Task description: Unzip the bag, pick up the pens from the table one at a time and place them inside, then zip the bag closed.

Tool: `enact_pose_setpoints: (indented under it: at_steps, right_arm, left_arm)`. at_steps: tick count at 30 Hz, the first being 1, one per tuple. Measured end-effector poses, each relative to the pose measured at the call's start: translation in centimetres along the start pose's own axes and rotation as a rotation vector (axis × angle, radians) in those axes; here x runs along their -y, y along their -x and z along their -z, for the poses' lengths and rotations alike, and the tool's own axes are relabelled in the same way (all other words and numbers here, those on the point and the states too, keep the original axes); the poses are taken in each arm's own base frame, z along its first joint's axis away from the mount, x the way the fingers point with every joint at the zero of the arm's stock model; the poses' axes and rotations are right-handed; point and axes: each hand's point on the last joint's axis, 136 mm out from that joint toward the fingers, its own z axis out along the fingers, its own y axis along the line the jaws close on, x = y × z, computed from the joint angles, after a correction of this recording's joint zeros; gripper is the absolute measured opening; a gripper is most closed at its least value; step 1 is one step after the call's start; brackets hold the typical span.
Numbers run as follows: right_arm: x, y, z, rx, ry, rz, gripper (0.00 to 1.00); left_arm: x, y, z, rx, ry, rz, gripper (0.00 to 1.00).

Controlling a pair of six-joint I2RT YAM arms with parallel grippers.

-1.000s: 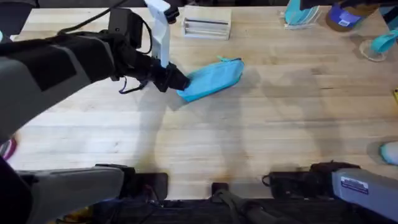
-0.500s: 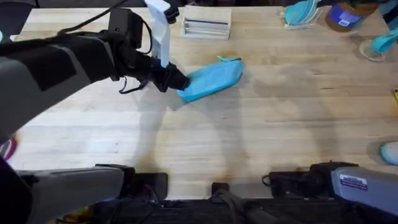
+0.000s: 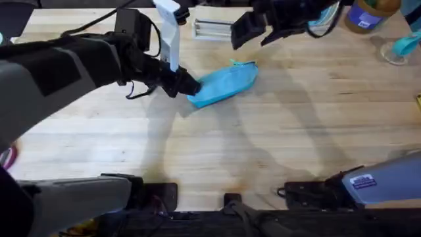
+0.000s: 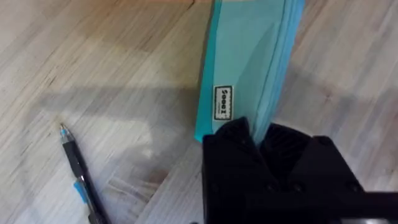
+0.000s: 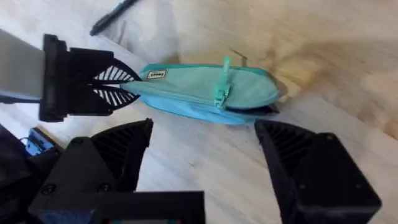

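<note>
On the plank table [image 3: 276,131], left claw [image 3: 189,87] clamping the bag [image 3: 227,83], right claw [image 3: 263,29] wide above.

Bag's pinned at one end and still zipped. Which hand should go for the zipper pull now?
Right, probably. The left hand is shut on the bag's narrow end, anchoring it. The right hand hangs open beyond the bag, with the zipper pull between its fingers in its wrist view.

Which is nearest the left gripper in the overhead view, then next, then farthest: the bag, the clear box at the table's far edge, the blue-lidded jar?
1. The bag: its tapered end is clamped in the left gripper.
2. The clear box: at the far edge, beyond the bag.
3. The blue-lidded jar: far right corner.
</note>
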Motion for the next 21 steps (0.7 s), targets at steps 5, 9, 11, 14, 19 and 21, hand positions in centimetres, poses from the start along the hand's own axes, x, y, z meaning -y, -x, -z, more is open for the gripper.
enact_pose_setpoints:
  at_steps: [5, 9, 11, 14, 19, 21]
  right_arm:
    - [0.0, -0.8, -3.0, -0.073, 0.011, -0.003, 0.996]
    - [0.5, -0.8, -4.3, -0.090, 0.012, -0.010, 0.996]
    - [0.6, -0.6, -4.9, -0.089, 0.023, -0.012, 0.996]
    - [0.5, -0.4, -5.8, -0.092, 0.051, -0.016, 0.996]
    - [0.8, -0.8, -7.3, -0.123, 0.067, -0.029, 0.996]
    - [0.9, -1.0, -7.7, -0.133, 0.070, -0.032, 0.996]
  left_arm:
    - [0.0, 0.0, 0.0, 0.000, 0.000, 0.000, 0.041]
    - [0.0, 0.0, 0.0, -0.001, -0.001, 0.001, 0.041]
    - [0.0, -0.1, 0.0, -0.003, -0.002, 0.003, 0.041]
    - [0.1, -0.1, 0.0, -0.004, -0.003, 0.004, 0.041]
    - [0.2, -0.2, 0.0, -0.007, -0.006, 0.007, 0.041]
    - [0.2, -0.2, 0.0, -0.006, -0.007, 0.007, 0.041]
